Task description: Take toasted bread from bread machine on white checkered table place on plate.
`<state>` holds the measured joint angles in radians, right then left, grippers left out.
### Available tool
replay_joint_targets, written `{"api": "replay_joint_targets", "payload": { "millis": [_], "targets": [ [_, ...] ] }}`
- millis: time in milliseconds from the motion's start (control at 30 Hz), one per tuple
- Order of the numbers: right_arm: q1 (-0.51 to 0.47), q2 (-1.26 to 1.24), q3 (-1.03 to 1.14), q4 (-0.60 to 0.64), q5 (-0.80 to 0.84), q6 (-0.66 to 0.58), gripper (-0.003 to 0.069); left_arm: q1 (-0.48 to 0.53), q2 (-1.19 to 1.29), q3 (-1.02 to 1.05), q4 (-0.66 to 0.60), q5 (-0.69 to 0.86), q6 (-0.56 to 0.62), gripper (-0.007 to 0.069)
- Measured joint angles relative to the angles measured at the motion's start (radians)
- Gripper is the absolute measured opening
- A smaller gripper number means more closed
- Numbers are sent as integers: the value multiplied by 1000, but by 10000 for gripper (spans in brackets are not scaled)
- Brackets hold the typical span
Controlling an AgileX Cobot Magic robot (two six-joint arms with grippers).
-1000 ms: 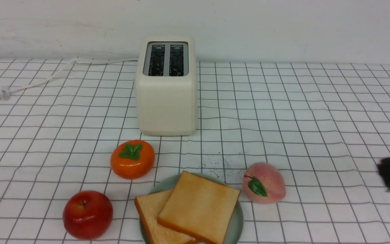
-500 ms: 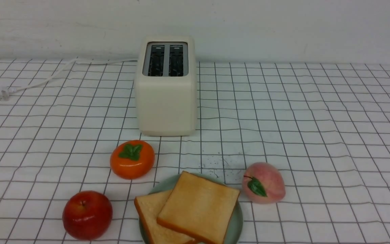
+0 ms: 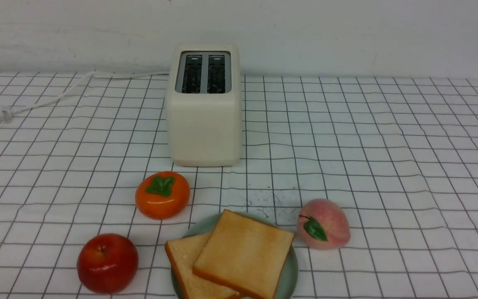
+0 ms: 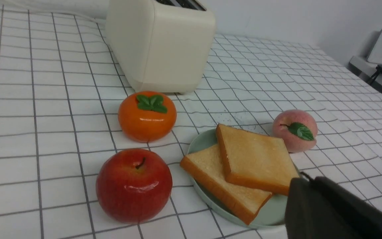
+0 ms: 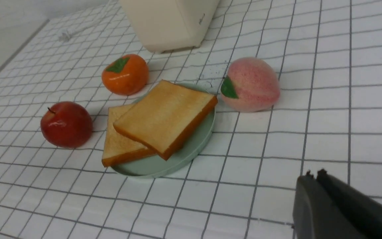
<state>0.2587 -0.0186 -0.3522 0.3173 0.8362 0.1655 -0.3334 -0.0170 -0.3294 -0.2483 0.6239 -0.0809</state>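
Two slices of toasted bread (image 3: 243,253) lie overlapped on the mint-green plate (image 3: 291,274) at the front centre of the white checkered table (image 3: 388,145). They also show in the left wrist view (image 4: 255,159) and right wrist view (image 5: 162,116). The cream bread machine (image 3: 204,112) stands behind, both dark slots empty. My left gripper (image 4: 305,179) is shut and empty, its tips well above the table. My right gripper (image 5: 313,174) is shut and empty above bare cloth, apart from the plate (image 5: 191,151). Neither gripper shows in the front view.
An orange persimmon (image 3: 162,195) sits left of and behind the plate, a red apple (image 3: 107,262) at front left, a pink peach (image 3: 323,229) to the plate's right. The toaster's white cord and plug (image 3: 4,113) lie at the far left.
A second ago both dark arms showed at the left and right edges of the front view; they have drawn back out of it. The toast, plate and fruits have not moved.
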Motion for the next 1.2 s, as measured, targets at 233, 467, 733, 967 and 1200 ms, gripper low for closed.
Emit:
{"api": "replay_joint_targets", "payload": {
  "millis": [233,467,733,967,1200],
  "targets": [
    [0,0,73,21,-9,8,13,0,0,0,0,6,0,-13],
    [-94,0,176,-34,-257,-36,13,0,0,0,0,7,0,-13],
    [-178,0,368,-72,-435,-289,13,0,0,0,-1,8,0,-13],
    [-178,0,368,-123,-432,-319,14,0,0,0,-1,8,0,-13],
    [-178,0,368,-116,-432,-290,15,0,0,0,-1,10,0,-13]
  ]
}}
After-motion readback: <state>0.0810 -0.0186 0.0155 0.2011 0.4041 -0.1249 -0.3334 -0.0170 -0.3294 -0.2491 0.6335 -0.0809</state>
